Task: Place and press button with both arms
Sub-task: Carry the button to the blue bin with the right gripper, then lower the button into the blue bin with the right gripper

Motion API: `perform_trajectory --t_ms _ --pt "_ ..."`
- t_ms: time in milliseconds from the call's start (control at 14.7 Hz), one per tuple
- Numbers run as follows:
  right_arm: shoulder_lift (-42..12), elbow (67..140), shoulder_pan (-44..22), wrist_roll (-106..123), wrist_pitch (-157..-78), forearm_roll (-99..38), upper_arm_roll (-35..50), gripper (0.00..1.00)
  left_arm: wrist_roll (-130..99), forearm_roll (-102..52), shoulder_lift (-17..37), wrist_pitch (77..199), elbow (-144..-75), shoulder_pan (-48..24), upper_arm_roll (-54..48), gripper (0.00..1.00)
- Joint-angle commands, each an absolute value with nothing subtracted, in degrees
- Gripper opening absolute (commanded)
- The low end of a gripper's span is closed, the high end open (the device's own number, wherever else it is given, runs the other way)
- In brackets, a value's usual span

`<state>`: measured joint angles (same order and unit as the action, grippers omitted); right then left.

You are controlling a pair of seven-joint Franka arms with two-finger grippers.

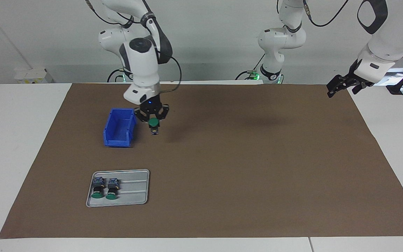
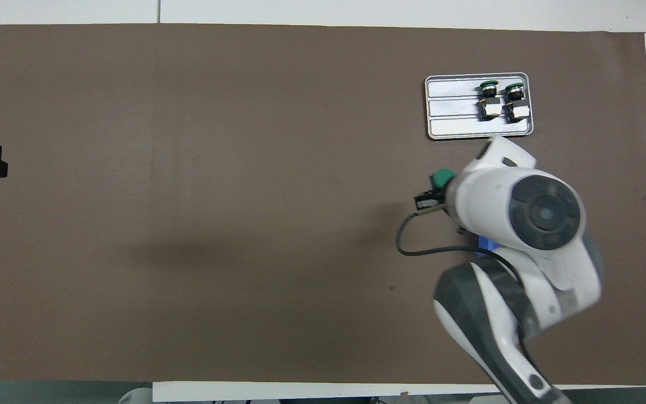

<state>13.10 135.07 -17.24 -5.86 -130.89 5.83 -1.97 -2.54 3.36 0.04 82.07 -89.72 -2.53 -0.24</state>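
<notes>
**Right gripper carries a button beside the bin**

The right arm [image 1: 142, 52] reaches down from its base over the brown mat [image 1: 243, 168], toward its own end of the table. The right gripper [image 1: 152, 120] hangs in the air with its tips pointing down, clamped on the button [image 1: 153, 123]. The green cap faces the high camera across the table, and the dark body hangs below the cap between the fingertips. The button is clear of the mat, raised above it, just beside the blue bin [image 1: 119, 127] on the side toward the middle of the table. In the overhead view the arm's white wrist covers almost all of the bin, and only the green cap [image 2: 442, 178] and a bit of black gripper show at the wrist's edge.

A grey tray [image 1: 131, 199] lies on the mat farther from the robots than the bin. Two more buttons [image 1: 105, 187] lie side by side in it, at the end toward the right arm's side of the table, caps pointing away from the robots.

The left arm [image 1: 383, 31] waits at its own end of the table. The left gripper [image 1: 336, 87] is held up over the mat's end on its own side, about midway between front and back, jaws spread wide, nothing in them
</notes>
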Motion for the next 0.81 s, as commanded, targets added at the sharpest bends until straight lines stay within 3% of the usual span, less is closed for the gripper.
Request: perform_trajectory --t_ms 0,271,746 --pt "22.8 145.7 -11.9 11.0 -132.5 0.5 -8.0 0.00 -2.8 2.8 -1.3 83.1 -91.1 -2.9 -0.1 1.00" --pt "22.6 146.5 -8.9 13.2 -129.6 0.0 -12.2 0.00 -2.6 2.8 -1.2 83.3 -91.1 -2.4 -0.2 1.00" --pt "16.8 146.6 -13.3 4.7 -133.3 0.1 -12.1 0.00 -3.2 2.8 -1.3 83.1 -91.2 -3.1 -0.5 1.00"
